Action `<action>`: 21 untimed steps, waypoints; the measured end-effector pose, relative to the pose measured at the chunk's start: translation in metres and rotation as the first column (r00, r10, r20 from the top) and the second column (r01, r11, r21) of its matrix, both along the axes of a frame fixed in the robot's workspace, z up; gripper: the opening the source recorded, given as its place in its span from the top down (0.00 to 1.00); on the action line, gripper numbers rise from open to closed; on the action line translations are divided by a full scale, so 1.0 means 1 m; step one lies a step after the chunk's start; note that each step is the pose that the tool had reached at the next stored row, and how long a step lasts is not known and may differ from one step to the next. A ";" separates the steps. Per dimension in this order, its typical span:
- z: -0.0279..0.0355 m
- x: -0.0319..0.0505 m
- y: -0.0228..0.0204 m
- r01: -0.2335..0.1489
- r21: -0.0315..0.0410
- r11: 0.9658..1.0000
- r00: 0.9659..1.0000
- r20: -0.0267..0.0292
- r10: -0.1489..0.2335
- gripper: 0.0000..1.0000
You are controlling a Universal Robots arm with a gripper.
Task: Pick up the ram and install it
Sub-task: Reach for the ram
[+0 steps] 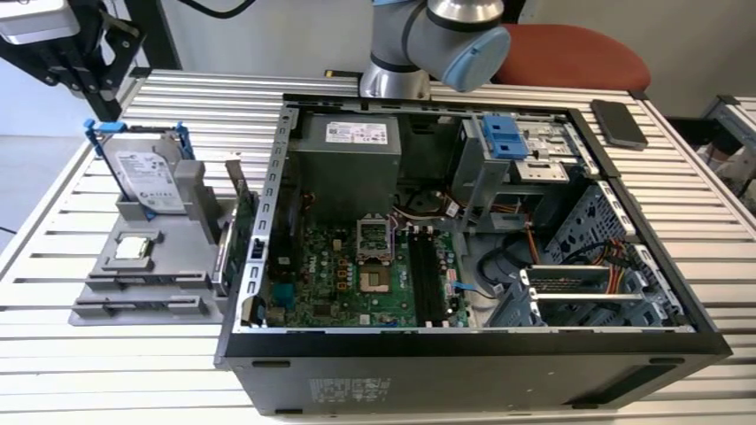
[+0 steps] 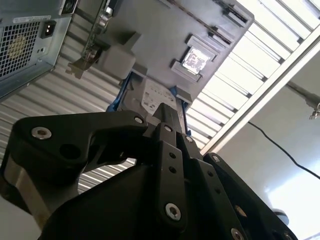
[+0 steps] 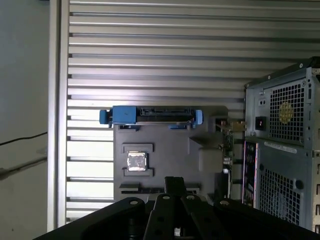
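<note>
My gripper (image 1: pixel 104 106) hangs high at the exterior view's left, above the back end of the grey parts holder (image 1: pixel 142 266). Its black fingers meet at their tips in both wrist views (image 2: pixel 167 111) (image 3: pixel 175 181), shut, and nothing shows between them. The ram is hidden from me. The holder's two front slots (image 1: pixel 142 283) look low and grey. On the green motherboard inside the open computer case (image 1: pixel 473 345), the long dark memory slots (image 1: pixel 428 274) run front to back. I cannot tell whether a stick sits in them.
A silver hard drive in a blue frame (image 1: pixel 148 177) stands on the holder, right under the gripper (image 3: pixel 150 116). A small square chip (image 1: pixel 134 248) lies on the holder. A green expansion card (image 1: pixel 243 239) stands upright between holder and case. A phone (image 1: pixel 618 122) lies on the slatted table.
</note>
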State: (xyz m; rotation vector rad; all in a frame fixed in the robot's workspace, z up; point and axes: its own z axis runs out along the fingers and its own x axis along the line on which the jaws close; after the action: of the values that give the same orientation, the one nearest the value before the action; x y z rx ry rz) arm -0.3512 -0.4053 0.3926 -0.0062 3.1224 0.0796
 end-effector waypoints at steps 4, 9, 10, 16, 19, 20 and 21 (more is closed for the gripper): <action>0.0000 0.0000 -0.0084 0.000 0.000 1.000 1.000 0.000 0.000 1.00; 0.0000 0.0000 -0.0187 0.000 0.000 1.000 1.000 -0.001 0.000 1.00; 0.0000 0.0000 -0.0208 0.000 0.000 1.000 1.000 -0.001 0.000 1.00; 0.0001 -0.0002 -0.0334 0.000 0.000 1.000 1.000 -0.001 0.000 1.00; 0.0000 -0.0006 -0.0383 0.000 0.000 1.000 1.000 -0.001 0.000 1.00; 0.0000 -0.0007 -0.0398 0.000 0.000 1.000 1.000 -0.001 0.000 1.00; 0.0000 -0.0008 -0.0413 0.000 0.000 1.000 1.000 -0.001 0.000 1.00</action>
State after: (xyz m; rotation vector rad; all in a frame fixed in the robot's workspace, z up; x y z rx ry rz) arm -0.3520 -0.4465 0.3926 -0.0059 3.1230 0.0796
